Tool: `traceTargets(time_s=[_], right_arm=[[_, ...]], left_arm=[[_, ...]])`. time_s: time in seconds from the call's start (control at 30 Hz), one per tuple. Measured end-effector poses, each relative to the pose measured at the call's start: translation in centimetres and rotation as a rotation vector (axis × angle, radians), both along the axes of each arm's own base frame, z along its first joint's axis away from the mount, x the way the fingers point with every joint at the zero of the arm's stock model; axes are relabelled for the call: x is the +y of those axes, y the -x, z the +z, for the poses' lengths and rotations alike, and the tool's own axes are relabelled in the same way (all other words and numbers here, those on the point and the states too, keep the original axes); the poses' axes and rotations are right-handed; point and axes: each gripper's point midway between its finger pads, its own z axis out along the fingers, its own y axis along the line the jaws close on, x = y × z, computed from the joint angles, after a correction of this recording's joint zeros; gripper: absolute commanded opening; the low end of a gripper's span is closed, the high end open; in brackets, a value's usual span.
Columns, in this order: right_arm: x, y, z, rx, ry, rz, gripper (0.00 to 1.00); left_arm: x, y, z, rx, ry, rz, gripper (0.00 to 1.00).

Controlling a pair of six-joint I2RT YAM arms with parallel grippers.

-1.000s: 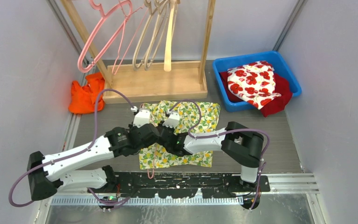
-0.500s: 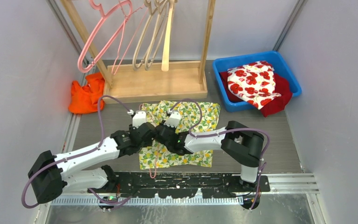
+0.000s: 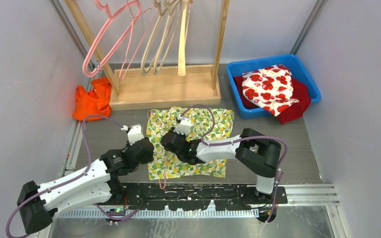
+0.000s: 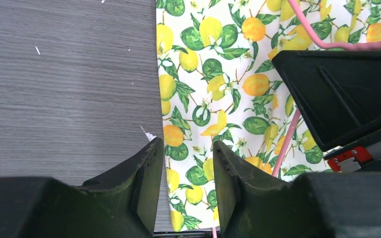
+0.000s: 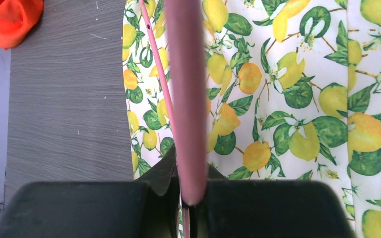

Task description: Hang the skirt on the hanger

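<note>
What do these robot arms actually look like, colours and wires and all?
The left arm and right arm have white shells, chunky black joints and looping mauve cables. Each ends in two black, wedge-shaped fingers.

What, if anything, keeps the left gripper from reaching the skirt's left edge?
Likely nothing, so yes: the left gripper hangs open right above the skirt at its left edge, with the right gripper off to its side.
</note>
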Motion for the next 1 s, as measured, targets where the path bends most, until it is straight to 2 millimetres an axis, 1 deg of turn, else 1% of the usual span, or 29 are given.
traceTargets(time_s=[0.1,0.17,0.27,0.33,0.43,0.6,0.67,0.7,0.77,0.87,0.9,1.0], right_arm=[[0.1,-0.1,0.1,-0.003,0.000,0.003,0.01],[0.2,-0.1,0.3,-0.007,0.002,0.006,0.01],[0.1,-0.2,0.3,-0.009,0.005,0.007,0.01],[0.1,-0.3,0.3,-0.009,0.005,0.006,0.01],[0.1,-0.3,0.3,-0.008,0.005,0.006,0.01],[0.1,-0.3,0.3,-0.008,0.004,0.006,0.01],[0.1,-0.3,0.3,-0.008,0.004,0.006,0.01],[0.1,-0.3,0.3,-0.008,0.004,0.006,0.01],[0.1,-0.3,0.4,-0.009,0.003,0.005,0.01],[0.0,-0.4,0.4,-0.008,0.002,0.004,0.01],[0.0,-0.4,0.4,-0.008,0.003,0.004,0.01],[-0.2,-0.4,0.2,-0.006,0.002,0.003,0.01]], left_arm=[[0.1,0.3,-0.6,0.017,0.006,0.014,0.39],[0.4,0.8,-2.1,0.048,-0.006,0.021,0.39],[1.5,2.0,-5.0,0.115,-0.052,0.031,0.38],[2.1,2.5,-6.1,0.141,-0.080,0.039,0.38],[1.5,2.0,-6.1,0.126,-0.056,0.050,0.40],[0.5,1.1,-6.0,0.113,-0.048,0.061,0.46],[0.2,0.8,-6.0,0.114,-0.055,0.064,0.46],[0.1,0.7,-6.1,0.118,-0.064,0.065,0.43],[0.1,0.4,-6.2,0.115,-0.079,0.071,0.26],[0.3,0.2,-6.3,0.110,-0.100,0.085,0.02],[0.1,0.0,-6.4,0.108,-0.088,0.089,0.00],[-0.4,-0.3,-6.4,0.101,-0.069,0.098,0.00]])
